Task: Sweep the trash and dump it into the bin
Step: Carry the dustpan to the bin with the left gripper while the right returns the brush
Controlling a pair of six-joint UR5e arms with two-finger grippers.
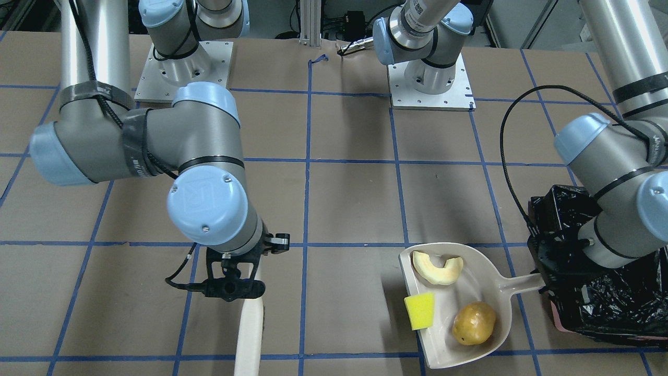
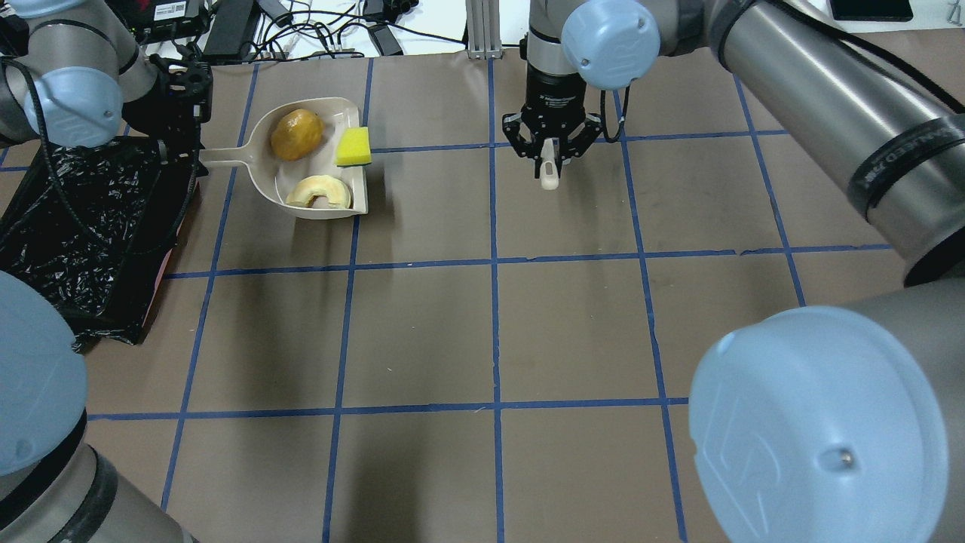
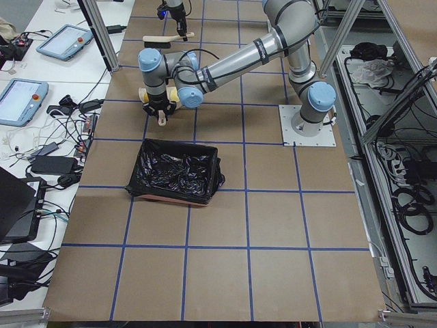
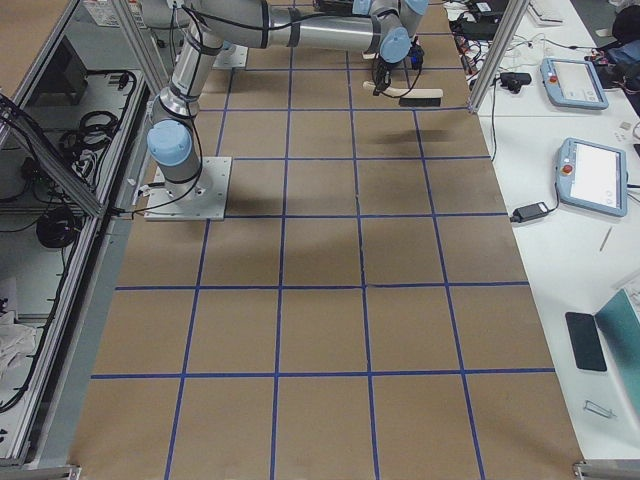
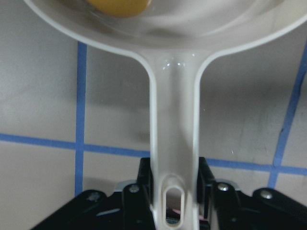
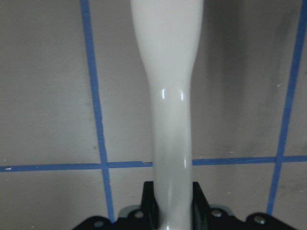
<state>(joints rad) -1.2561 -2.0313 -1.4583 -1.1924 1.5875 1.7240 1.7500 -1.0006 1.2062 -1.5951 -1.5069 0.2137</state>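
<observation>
- Sweeping looks finished: the rind slice (image 1: 437,267), potato (image 1: 474,322) and sponge block (image 1: 420,310) all sit in the dustpan (image 1: 454,295), the sponge at its open lip.
- The left gripper (image 5: 173,177) is clamped on the pan's handle, just beside the bin (image 1: 610,308).
- The right gripper (image 2: 549,154) grips the brush (image 1: 249,334) by its handle, well apart.
- Next, I'd say: lift the pan level, then tip it over the bin.

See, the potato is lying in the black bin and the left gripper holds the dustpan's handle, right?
Not quite: the potato lies in the dustpan, not the bin, as the overhead exterior view shows. The left gripper does hold its handle.
</observation>
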